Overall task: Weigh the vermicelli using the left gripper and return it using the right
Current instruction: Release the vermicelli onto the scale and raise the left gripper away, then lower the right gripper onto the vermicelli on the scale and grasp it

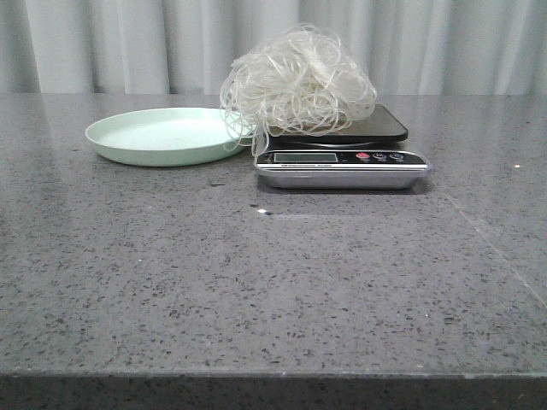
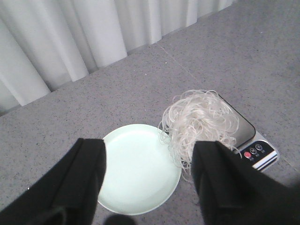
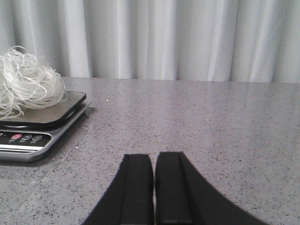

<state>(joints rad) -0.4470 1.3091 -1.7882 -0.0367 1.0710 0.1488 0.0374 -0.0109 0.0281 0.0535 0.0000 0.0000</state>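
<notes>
The vermicelli (image 1: 295,84), a fluffy whitish tangle, sits on the dark platform of a silver kitchen scale (image 1: 342,166), with some strands hanging over toward the mint-green plate (image 1: 158,137). It also shows in the left wrist view (image 2: 201,122) and the right wrist view (image 3: 28,86). My left gripper (image 2: 149,146) is open and empty, high above the plate (image 2: 138,168) and the scale (image 2: 255,150). My right gripper (image 3: 153,157) is shut and empty, low over the table to the right of the scale (image 3: 33,140). Neither gripper shows in the front view.
The grey speckled table (image 1: 273,282) stretches forward to its front edge. White curtains (image 1: 128,43) hang behind the table. The empty plate lies just left of the scale, touching the hanging strands.
</notes>
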